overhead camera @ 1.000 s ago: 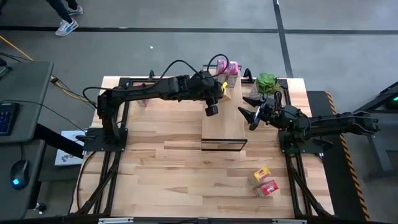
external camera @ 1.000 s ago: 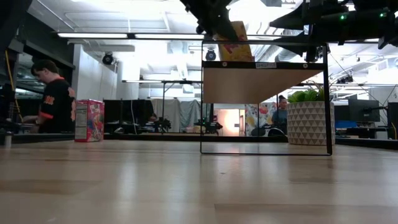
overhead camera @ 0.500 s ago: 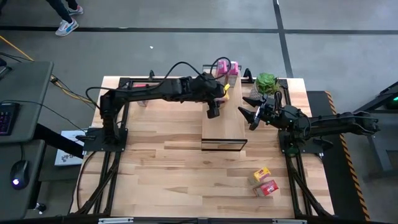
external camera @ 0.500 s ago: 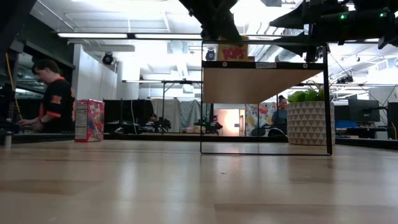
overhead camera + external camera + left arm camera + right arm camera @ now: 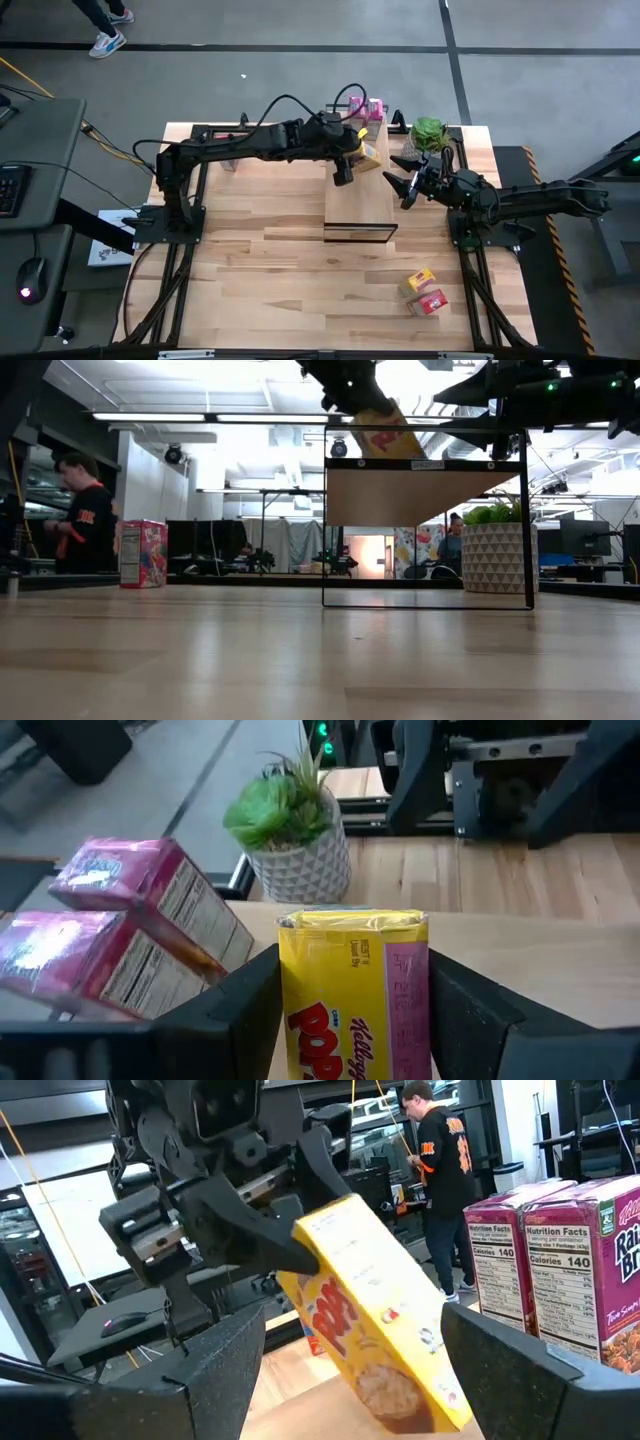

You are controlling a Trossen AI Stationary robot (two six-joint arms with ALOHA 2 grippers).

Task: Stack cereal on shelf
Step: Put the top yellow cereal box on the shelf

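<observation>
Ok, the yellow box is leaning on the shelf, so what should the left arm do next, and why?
Probably straighten the yellow box before backing off. It tilts on the shelf between the left gripper fingers beside the pink boxes, and may topple.

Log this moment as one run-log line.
left gripper: around tilted yellow cereal box on shelf | right gripper: open, beside shelf | two pink boxes: upright, shelf's far end

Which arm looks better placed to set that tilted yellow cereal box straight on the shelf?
Left. The left gripper is right at the tilted yellow box on the shelf, fingers either side. The right gripper waits beside the shelf, open.
</observation>
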